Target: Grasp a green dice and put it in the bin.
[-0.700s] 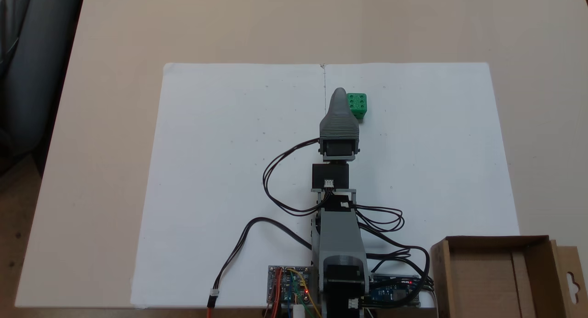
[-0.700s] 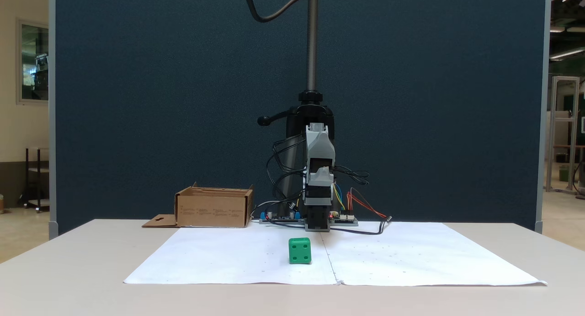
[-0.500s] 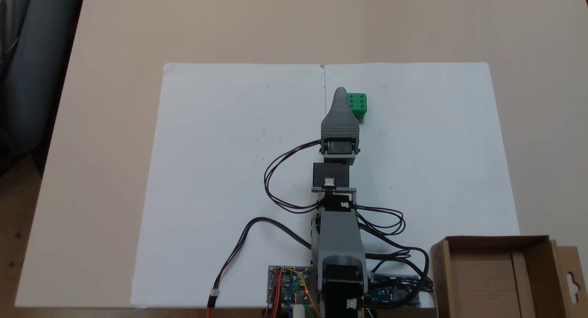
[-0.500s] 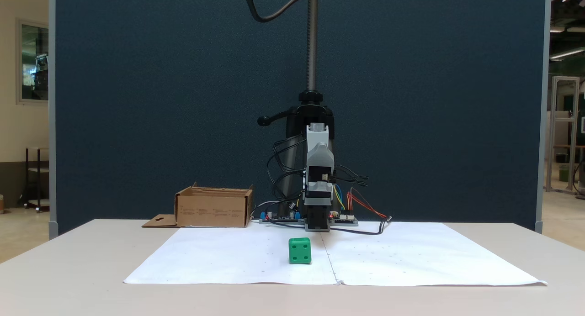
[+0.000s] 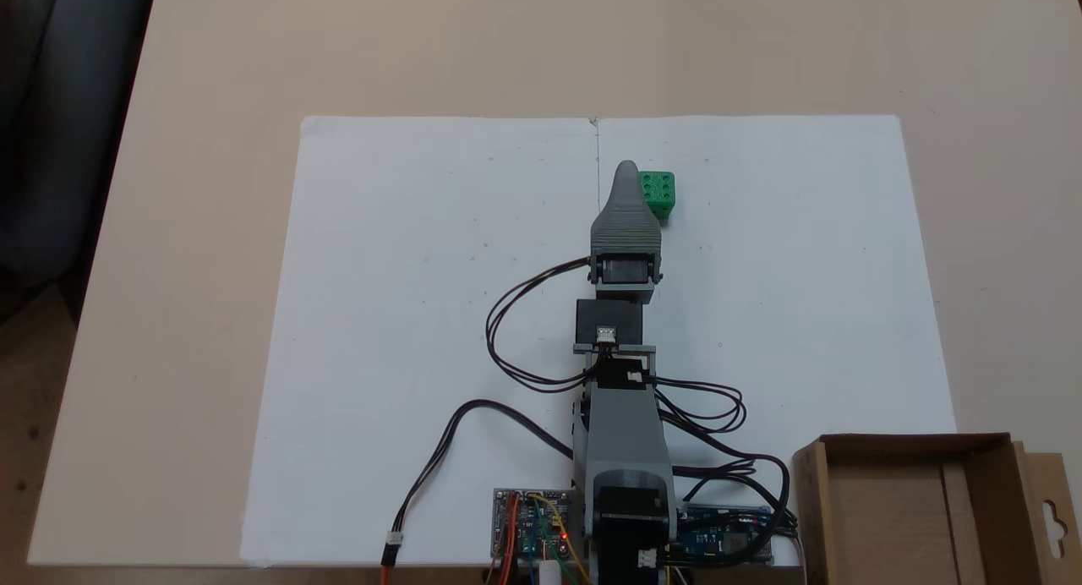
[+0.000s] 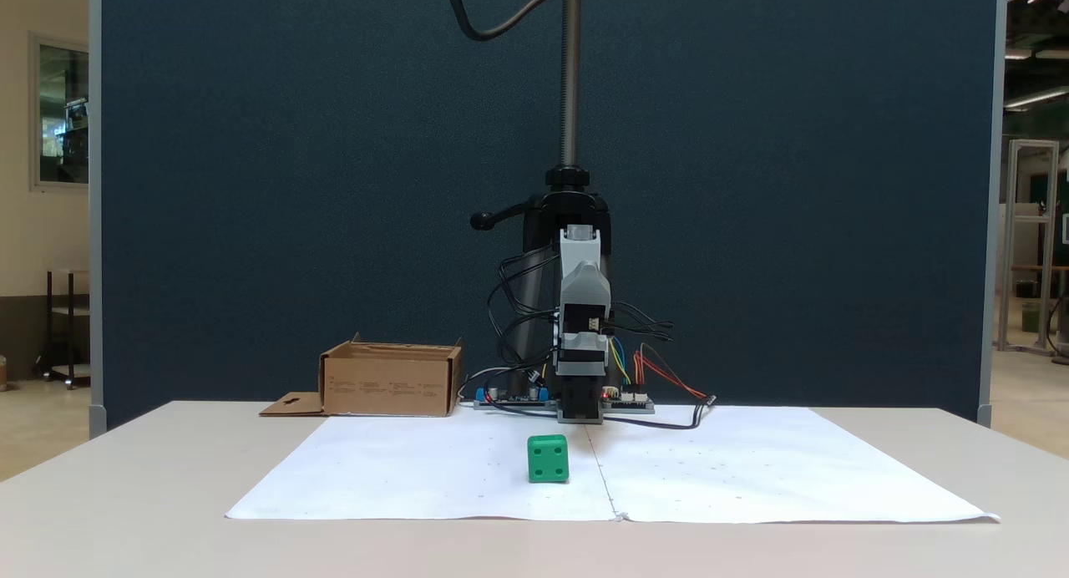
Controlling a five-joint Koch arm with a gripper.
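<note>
Dice: we see the green dice [image 6: 548, 458] nearest the front-facing fixed camera, resting on the white paper [image 6: 752, 469], four pips toward us; from above [image 5: 657, 191] it shows six pips.
Gripper: our gripper [image 5: 626, 172] sits just left of the dice in the top-down view; only one grey tip shows, so we cannot tell whether its jaws are apart or together.
Bin: the bin [image 5: 917, 505] stands beside the arm's base, well apart from the dice.
Backdrop: we see a dark blue panel [image 6: 250, 185] behind.
</note>
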